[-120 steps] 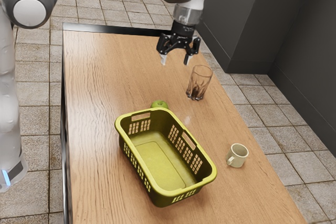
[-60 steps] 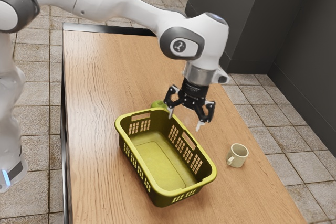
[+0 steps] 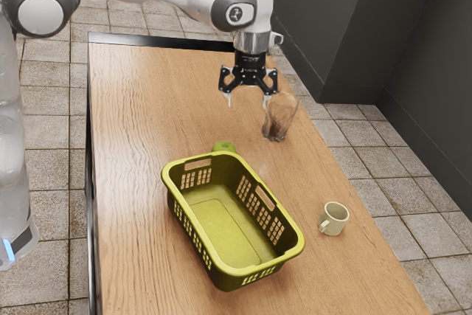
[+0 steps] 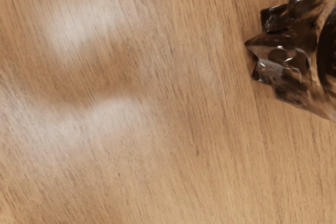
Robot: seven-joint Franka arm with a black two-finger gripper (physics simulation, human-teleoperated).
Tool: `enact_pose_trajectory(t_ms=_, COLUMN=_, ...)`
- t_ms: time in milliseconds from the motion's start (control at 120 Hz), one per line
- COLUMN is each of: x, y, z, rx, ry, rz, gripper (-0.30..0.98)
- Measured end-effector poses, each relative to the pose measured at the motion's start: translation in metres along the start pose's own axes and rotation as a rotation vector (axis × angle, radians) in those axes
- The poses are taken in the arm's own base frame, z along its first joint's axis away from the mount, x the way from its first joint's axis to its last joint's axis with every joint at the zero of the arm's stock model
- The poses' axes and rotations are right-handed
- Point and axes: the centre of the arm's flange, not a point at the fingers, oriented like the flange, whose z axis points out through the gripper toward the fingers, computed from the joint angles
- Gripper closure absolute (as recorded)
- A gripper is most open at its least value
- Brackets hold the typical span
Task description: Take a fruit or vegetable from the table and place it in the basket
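Observation:
In the exterior view my gripper [image 3: 248, 101] hangs over the far part of the table, open, with nothing between its fingers. A green fruit or vegetable [image 3: 223, 147] lies on the table against the far end of the basket, partly hidden by its rim. The yellow-green basket [image 3: 286, 257] stands upright, and its visible floor holds nothing. My gripper is beyond the green item, on the side away from the basket.
A clear glass [image 3: 279, 117] stands beside my gripper, toward the exterior view's right; in the wrist view the glass [image 4: 294, 51] is partly visible. A beige mug [image 3: 334, 218] stands near the table's edge, to the basket's right in the exterior view.
Half a second ago my hand was lower and closer to the basket, in front of the glass. It has moved back toward the table's far end, near where it was a second ago.

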Motion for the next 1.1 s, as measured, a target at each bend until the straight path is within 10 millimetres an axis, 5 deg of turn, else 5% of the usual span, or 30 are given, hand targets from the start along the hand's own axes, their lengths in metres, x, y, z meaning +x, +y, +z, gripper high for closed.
enact_pose_trajectory(t_ms=133, x=0.093, y=-0.044, z=-0.025, rx=-0.057, ry=0.029, rz=-0.185, gripper=0.03)
enact_pose_trajectory(t_ms=208, x=0.096, y=-0.038, z=-0.038, rx=-0.086, ry=0.044, rz=-0.19, gripper=0.03)
enact_pose_trajectory(t_ms=275, x=0.049, y=-0.005, z=-0.035, rx=-0.089, ry=0.035, rz=-0.099, gripper=0.02)
enact_pose_trajectory(t_ms=408, x=-0.1, y=0.055, z=-0.013, rx=-0.065, ry=-0.018, rz=0.158, gripper=0.02)
enact_pose_trajectory(t_ms=475, x=-0.182, y=0.058, z=-0.012, rx=-0.059, ry=-0.04, rz=0.292, gripper=0.02)
enact_pose_trajectory(t_ms=508, x=-0.2, y=0.049, z=-0.024, rx=-0.071, ry=-0.035, rz=0.32, gripper=0.02)
enact_pose_trajectory(t_ms=575, x=-0.161, y=-0.004, z=-0.054, rx=-0.105, ry=-0.006, rz=0.216, gripper=0.02)
enact_pose_trajectory(t_ms=625, x=-0.155, y=-0.039, z=-0.064, rx=-0.116, ry=0.005, rz=0.176, gripper=0.02)
enact_pose_trajectory(t_ms=675, x=-0.156, y=-0.055, z=-0.064, rx=-0.114, ry=0.01, rz=0.155, gripper=0.02)
enact_pose_trajectory(t_ms=900, x=-0.114, y=-0.061, z=-0.009, rx=-0.022, ry=-0.058, rz=-0.021, gripper=0.03)
enact_pose_trajectory(t_ms=1100, x=-0.099, y=-0.059, z=0.021, rx=0.007, ry=-0.117, rz=-0.117, gripper=0.03)
